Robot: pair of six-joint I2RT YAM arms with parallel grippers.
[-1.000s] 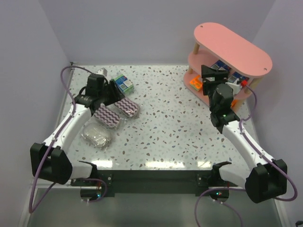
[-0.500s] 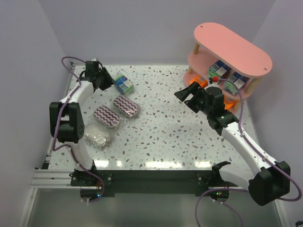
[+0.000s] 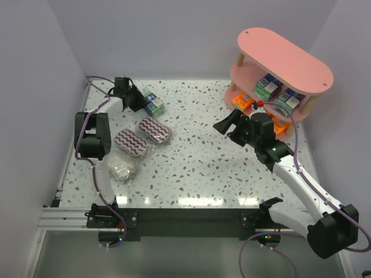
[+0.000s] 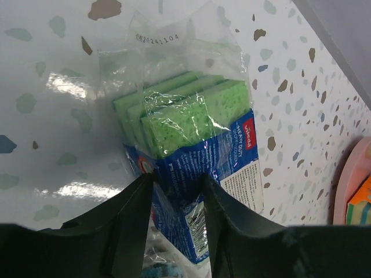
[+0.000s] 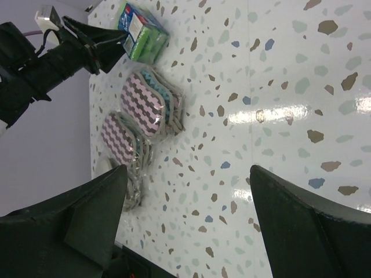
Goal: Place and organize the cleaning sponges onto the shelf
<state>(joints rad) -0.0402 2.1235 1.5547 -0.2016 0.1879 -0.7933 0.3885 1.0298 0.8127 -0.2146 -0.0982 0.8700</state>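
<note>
The step in hand is judged to be the pick-up of the last green-and-blue pack [image 3: 153, 103], which lies on the speckled table [image 3: 197, 156] at its far left, well apart from the shelf [image 3: 284, 61] at the far right. The left gripper [image 3: 141, 101] is set low against this pack. In the left wrist view its fingers [image 4: 130, 214] are seen on either side of the blue label end of the pack [image 4: 191, 124], with the gap between them narrow. Whether the wrap is already pinched or only flanked cannot be told.

The right gripper [image 3: 228, 124] is held over the table just to the near left of the shelf, its jaws spread wide and nothing between them.

Two green-and-blue packs [image 3: 268, 87] are already stood on the middle tier, and orange packs [image 3: 240, 102] lie on the lowest one. Two purple zigzag packs [image 3: 155, 131] and a greyish pack [image 3: 119, 167] are yet to be moved — all at the left, nearer than the held-at pack.

The task is judged to be about half done. A firm hold across the slippery wrap is called for next, then a lift and a long carry rightwards — probably a hand-over to the right arm, since the shelf lies far from the left one.
</note>
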